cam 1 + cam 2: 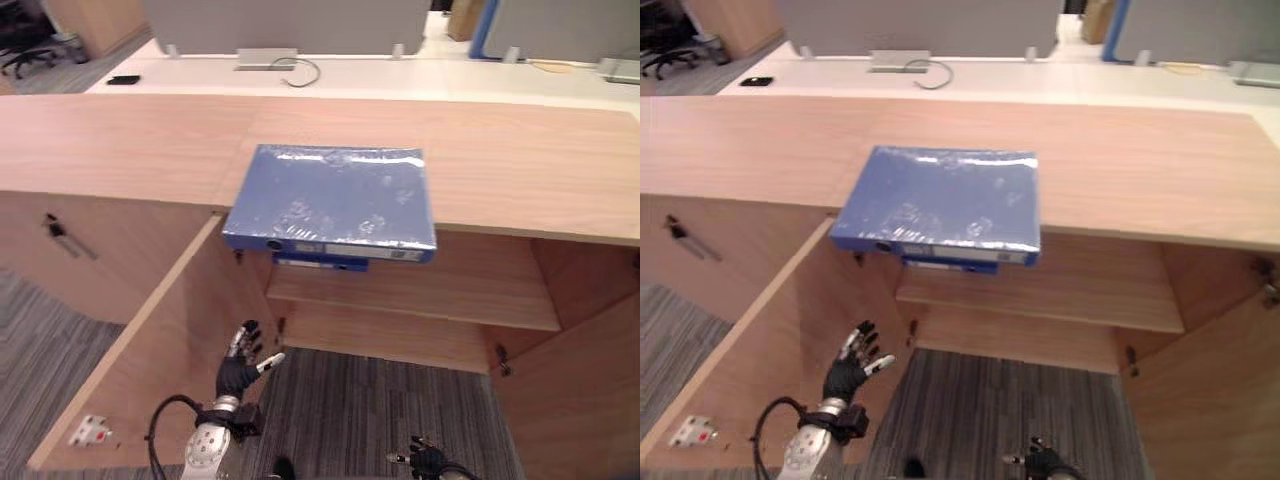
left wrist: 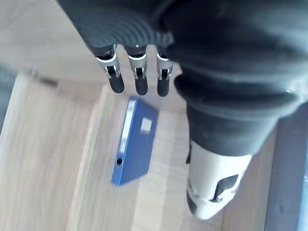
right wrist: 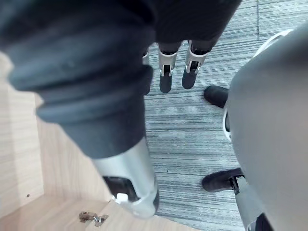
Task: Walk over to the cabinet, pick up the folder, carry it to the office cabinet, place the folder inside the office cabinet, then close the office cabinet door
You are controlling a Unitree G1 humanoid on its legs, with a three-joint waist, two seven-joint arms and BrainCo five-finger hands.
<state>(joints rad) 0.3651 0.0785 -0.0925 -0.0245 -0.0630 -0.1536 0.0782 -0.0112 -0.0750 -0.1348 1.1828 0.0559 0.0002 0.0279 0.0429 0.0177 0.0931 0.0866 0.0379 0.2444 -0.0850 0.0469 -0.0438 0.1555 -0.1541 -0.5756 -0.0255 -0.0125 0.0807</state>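
Sees blue folder [image 1: 330, 195] lying flat on cabinet top [image 1: 520, 150], front edge overhanging the open compartment above the shelf [image 1: 440, 290]. Finds left hand [image 1: 240, 362] low beside the open left door [image 1: 140, 350], fingers straight and spread, holding nothing. Finds right hand [image 1: 427, 460] lower, over carpet [image 1: 370, 400], fingers straight, empty.

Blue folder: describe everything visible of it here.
The blue folder is thick, its cover shiny and crinkled like plastic film. It lies flat and closed on the wooden cabinet top, spine towards the robot and jutting slightly over the front edge above the open compartment. The spine bears a pale label strip and a round hole. Only the cabinet top touches it; the left hand hangs open, well below.
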